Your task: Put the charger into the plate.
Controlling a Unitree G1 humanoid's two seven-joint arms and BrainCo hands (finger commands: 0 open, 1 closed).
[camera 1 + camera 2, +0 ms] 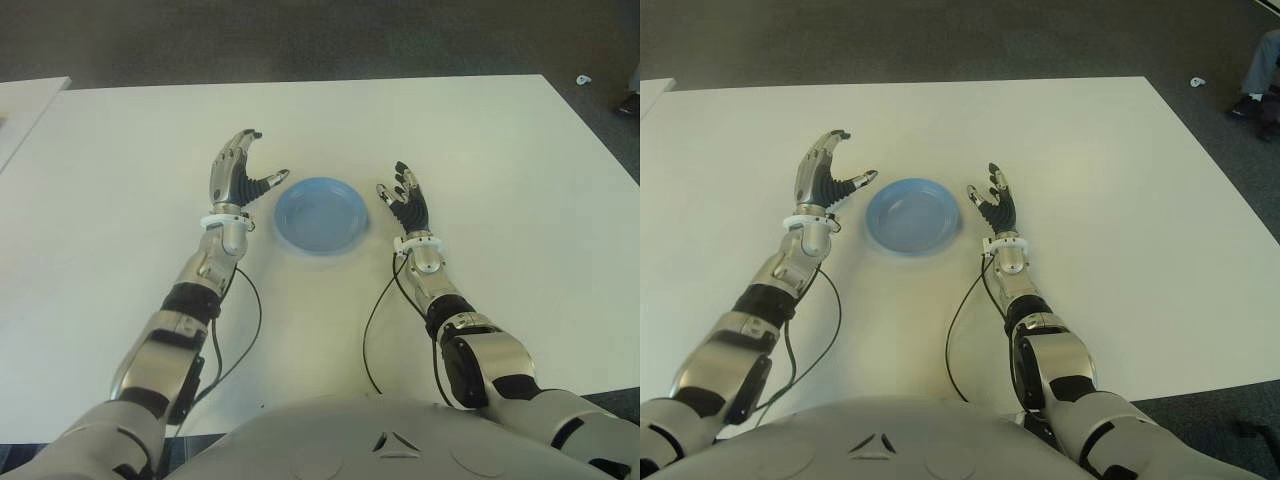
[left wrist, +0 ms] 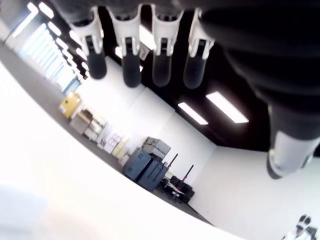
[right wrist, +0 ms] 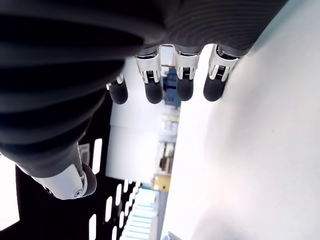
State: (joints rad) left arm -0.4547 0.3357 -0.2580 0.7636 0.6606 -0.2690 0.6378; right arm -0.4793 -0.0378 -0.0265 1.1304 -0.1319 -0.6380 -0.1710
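A round blue plate [image 1: 322,214] sits on the white table [image 1: 500,160] between my two hands, and nothing lies in it. No charger shows in any view. My left hand [image 1: 243,170] is raised just left of the plate, fingers spread, thumb pointing toward the plate's rim, holding nothing. My right hand [image 1: 404,199] is just right of the plate, fingers spread and holding nothing. Both wrist views show relaxed fingertips [image 2: 131,70] with nothing between them.
A second white table edge [image 1: 25,100] shows at the far left. Dark carpet [image 1: 300,40] lies beyond the table. A person's shoe [image 1: 1246,105] and leg are at the far right on the floor. Black cables [image 1: 375,330] hang from both forearms over the near table.
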